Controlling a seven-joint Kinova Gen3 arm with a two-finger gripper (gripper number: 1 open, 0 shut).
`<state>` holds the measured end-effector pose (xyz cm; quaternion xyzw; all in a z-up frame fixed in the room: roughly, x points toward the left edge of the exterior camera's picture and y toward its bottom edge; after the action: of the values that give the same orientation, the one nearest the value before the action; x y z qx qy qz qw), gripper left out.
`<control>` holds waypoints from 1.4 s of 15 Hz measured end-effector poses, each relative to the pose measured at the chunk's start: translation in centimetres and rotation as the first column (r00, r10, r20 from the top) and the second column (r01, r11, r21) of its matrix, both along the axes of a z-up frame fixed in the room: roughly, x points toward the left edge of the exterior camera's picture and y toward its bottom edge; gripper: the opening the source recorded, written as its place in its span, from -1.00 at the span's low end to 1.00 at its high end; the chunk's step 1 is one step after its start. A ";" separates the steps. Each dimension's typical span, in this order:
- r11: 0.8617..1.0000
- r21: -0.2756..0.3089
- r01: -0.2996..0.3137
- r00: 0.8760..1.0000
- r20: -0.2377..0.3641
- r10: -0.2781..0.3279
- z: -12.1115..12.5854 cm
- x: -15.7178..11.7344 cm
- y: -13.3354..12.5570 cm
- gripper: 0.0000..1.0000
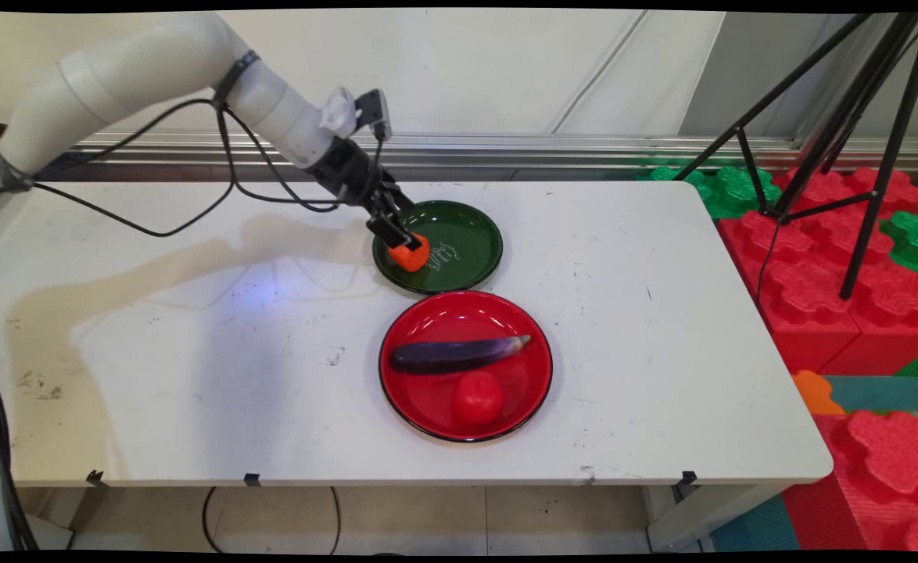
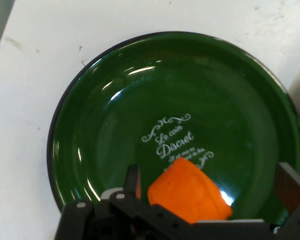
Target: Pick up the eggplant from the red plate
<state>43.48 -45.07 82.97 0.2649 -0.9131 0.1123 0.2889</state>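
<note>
The arm reaches in from the upper left and slants down over the near-left part of the green plate (image 1: 467, 238), black cables hanging beneath it. Its gripper (image 1: 406, 249) is at an orange pepper (image 1: 410, 254) that sits low in that plate, on the side nearest the arm. In the hand view the pepper (image 2: 189, 196) lies between the two fingers (image 2: 132, 181), but not squeezed: the left finger stands just beside it and the right one (image 2: 290, 186) is well apart from it, so the fingers are spread with the pepper loose between them. Whether the left finger touches the pepper I cannot tell. The pepper rests over the lower edge of white lettering (image 2: 174, 142) printed in the plate's (image 2: 90, 125) middle, and partly hides it. Just in front of the green plate, nearly touching its rim, lies a red plate (image 1: 428, 313). In it a dark purple eggplant (image 1: 459, 354) lies crosswise, its pale stem end pointing right, and a red tomato (image 1: 477, 397) sits just on the near side of the eggplant, close against it. Both plates stand on the white table (image 1: 193, 375). To the right, past the table's edge, are red and green foam blocks (image 1: 811, 289) and a black tripod (image 1: 858, 141).
</note>
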 end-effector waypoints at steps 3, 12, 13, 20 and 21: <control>1.000 -0.008 0.000 1.000 -0.005 0.000 1.6 0.5 1.2 1.00; 0.999 -0.040 0.010 0.999 -0.037 -0.011 7.6 2.9 6.1 1.00; 0.999 -0.042 0.011 0.999 -0.042 -0.013 8.2 3.2 6.7 1.00; 0.998 -0.058 0.015 0.997 -0.081 -0.020 12.6 5.6 11.3 1.00; 0.998 -0.057 0.016 0.996 -0.085 -0.021 13.0 5.7 11.7 1.00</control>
<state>49.23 -33.38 95.99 0.2527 -0.8988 0.1238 0.3360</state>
